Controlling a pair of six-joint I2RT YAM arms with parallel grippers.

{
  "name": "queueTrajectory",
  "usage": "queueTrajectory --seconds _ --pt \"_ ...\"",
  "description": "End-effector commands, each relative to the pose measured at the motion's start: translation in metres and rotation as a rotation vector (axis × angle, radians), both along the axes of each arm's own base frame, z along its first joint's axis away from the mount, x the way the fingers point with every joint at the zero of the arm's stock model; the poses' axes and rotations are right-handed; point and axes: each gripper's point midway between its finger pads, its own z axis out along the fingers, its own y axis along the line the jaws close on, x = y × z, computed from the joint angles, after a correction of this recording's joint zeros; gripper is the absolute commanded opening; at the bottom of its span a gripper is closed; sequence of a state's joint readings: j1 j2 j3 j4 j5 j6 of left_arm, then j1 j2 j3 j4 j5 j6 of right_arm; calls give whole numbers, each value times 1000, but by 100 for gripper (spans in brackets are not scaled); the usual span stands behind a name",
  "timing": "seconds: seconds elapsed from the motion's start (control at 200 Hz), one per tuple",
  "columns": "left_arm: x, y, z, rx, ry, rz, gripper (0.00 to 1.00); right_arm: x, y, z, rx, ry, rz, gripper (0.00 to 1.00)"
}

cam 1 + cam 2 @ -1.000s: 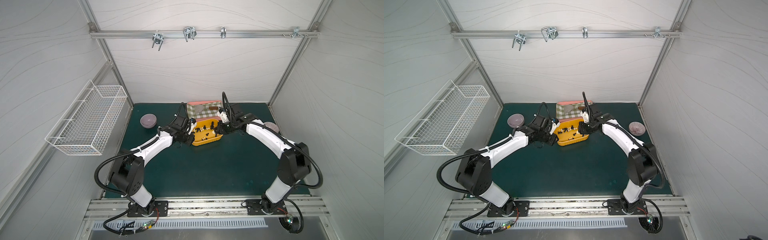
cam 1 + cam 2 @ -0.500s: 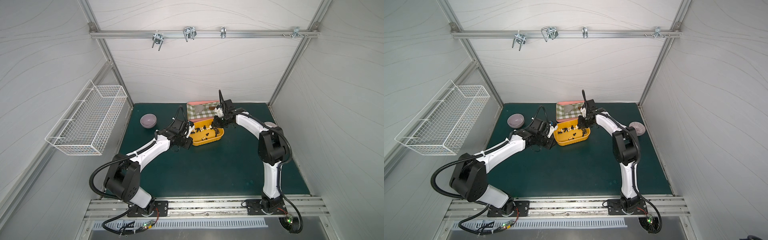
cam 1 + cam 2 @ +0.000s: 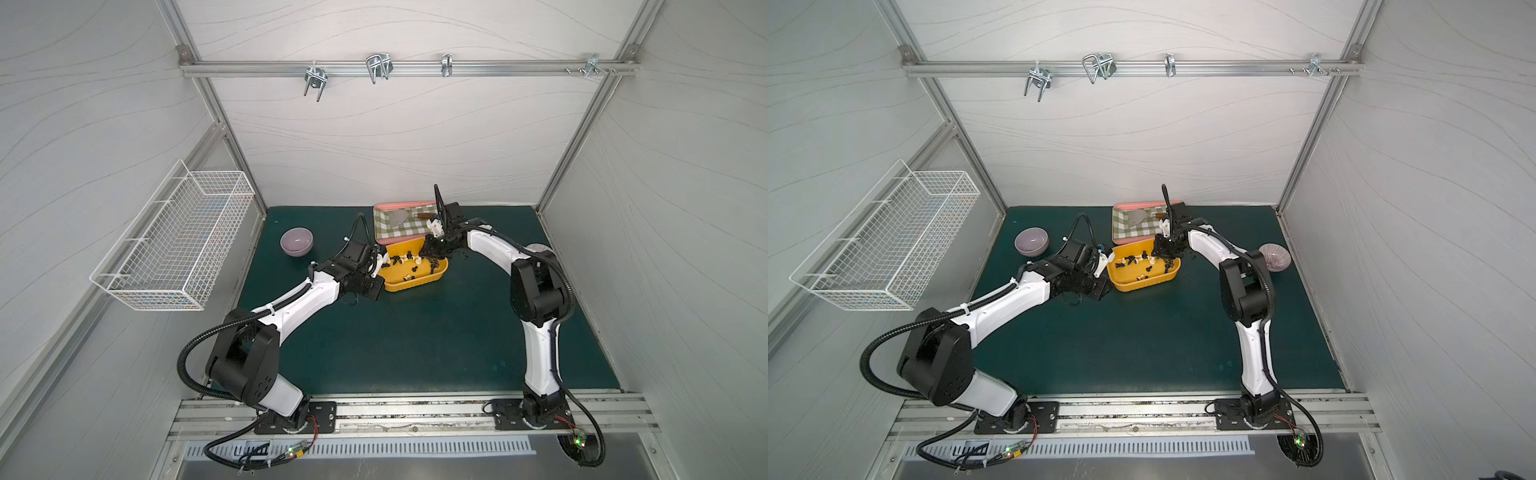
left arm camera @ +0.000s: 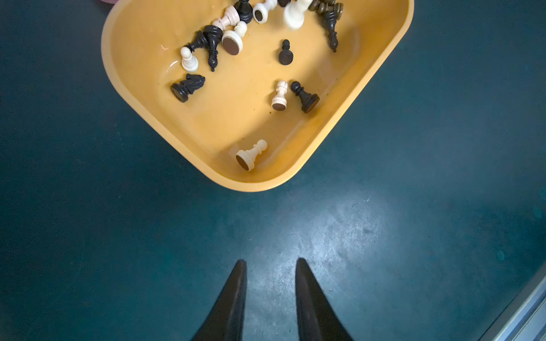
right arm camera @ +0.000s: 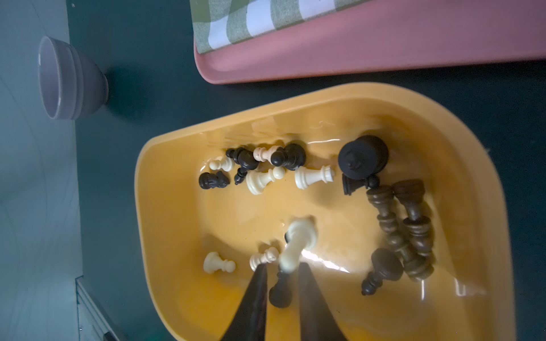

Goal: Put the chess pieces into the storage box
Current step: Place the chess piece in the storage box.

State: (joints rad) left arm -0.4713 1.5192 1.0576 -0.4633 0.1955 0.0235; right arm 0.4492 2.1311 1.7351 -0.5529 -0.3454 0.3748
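Dark green matting covers the floor of this white-walled booth, and at its far middle sits the shallow yellow-orange plastic storage tub, the box the task calls for. The little turned chess pieces, black, dark brown and cream, lie tumbled over its floor, most on their sides. The wrist views show none on the mat around the tub, and the top views are too distant to settle it. One cream piece is smeared with motion right at the tips of the right gripper. Those jaws stand a narrow way apart and seem to pinch nothing, so I take it that the piece has just been let go and is dropping inside the tub. To finish this release cleanly, I would widen the jaws a touch more, then draw straight up. A black piece lies on the tub floor directly under the tips, and a sideways pull could rake it or flick the cream one toward the wall. The drop is well inside the rim, which is good. The left gripper hangs over bare mat just beside the tub's near corner, its jaws slightly parted and empty, and it is best kept there, clear of the rim. Just behind the tub lies a pink tray with a green checked cloth, a lilac bowl stands off to one side, and a white wire basket hangs on the wall.
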Motion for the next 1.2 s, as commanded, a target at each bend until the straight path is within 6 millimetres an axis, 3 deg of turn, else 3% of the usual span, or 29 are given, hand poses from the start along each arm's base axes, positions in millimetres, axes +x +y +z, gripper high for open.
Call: queueTrajectory --seconds 0.0,0.17,0.43,0.715,0.915,1.195 --pt "4 -2 13 -22 -42 -11 30 2 1 3 9 -4 11 27" --pt "3 -2 13 -22 -43 -13 30 0 -1 11 9 -16 17 30" --pt "9 -9 13 -59 -48 -15 30 -9 -13 50 -13 -109 45 36" --pt "17 -12 20 -78 -87 4 30 -26 -65 93 -27 -236 -28 38" --pt "18 -10 18 -87 -115 19 30 -39 -112 99 -98 -293 -107 39" --pt "26 -17 19 -109 -117 18 31 -69 -149 102 -162 -372 -137 41"
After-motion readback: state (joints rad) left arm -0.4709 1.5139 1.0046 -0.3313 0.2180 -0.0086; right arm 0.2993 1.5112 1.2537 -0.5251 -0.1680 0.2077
